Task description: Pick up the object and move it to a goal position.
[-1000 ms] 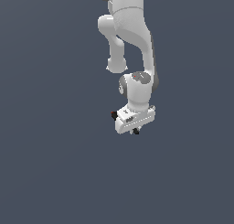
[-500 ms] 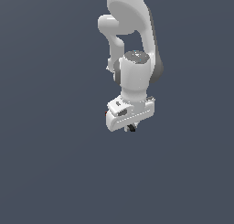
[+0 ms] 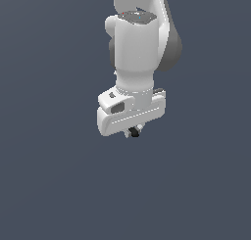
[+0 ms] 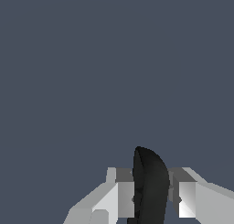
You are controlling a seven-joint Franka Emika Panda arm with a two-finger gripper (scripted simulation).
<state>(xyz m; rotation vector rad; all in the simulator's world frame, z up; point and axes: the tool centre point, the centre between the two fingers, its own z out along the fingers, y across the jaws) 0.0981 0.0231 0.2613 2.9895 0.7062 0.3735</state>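
Observation:
The object (image 4: 149, 186) is a small black thing held upright between my two white fingers (image 4: 124, 199) in the wrist view; it looks like a dark narrow blade from this angle. In the exterior view only a small black bit of the object (image 3: 133, 133) pokes out under the white hand. My gripper (image 3: 132, 130) is shut on it and hangs in mid-air, well off any surface. The fingers are mostly hidden behind the hand in the exterior view. No reddish mark shows.
Only a plain dark grey-blue background shows around the arm (image 3: 139, 48) in both views. No goal marker, other object or edge is in sight.
The arm with the held object has moved up and nearer to the exterior camera, so it looks much larger. The grip on the object is unchanged.

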